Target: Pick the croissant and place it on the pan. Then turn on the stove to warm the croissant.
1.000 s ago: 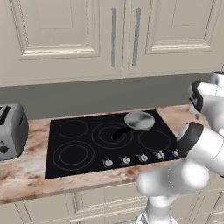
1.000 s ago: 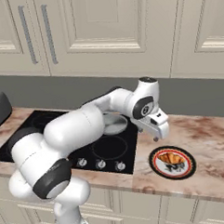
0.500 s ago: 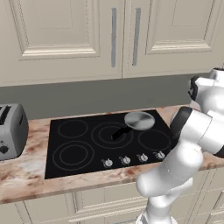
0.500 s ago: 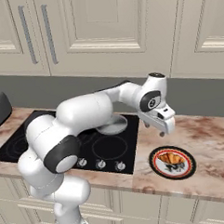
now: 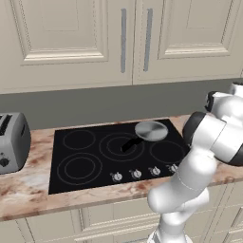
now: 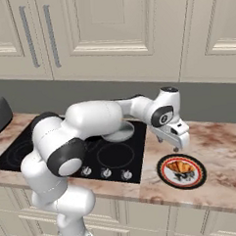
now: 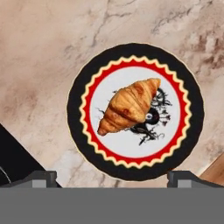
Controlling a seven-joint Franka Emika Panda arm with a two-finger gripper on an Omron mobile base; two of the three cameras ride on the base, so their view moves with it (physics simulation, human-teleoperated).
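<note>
A small golden-brown, ridged croissant [image 7: 130,105] lies diagonally on a round red-rimmed plate [image 7: 83,87] near the marble counter's [image 6: 221,183] front edge. The two-finger gripper [image 6: 179,142], fingers spread wide, has swung from beside the stove to above the plate.

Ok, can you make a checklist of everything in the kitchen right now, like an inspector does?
Surface: marbled counter, holding the things below.
Croissant: lying on the plate, not picked up yet.
Pan: on the stove, at its back right, with nothing in it.
Stove knobs: in a row along the front edge.
Clutter: grey toaster left of the stove.
Claw: open, above the plate, holding nothing.
Cables: nothing seen.
Surroundings: cream cabinets above, grey wall behind.
</note>
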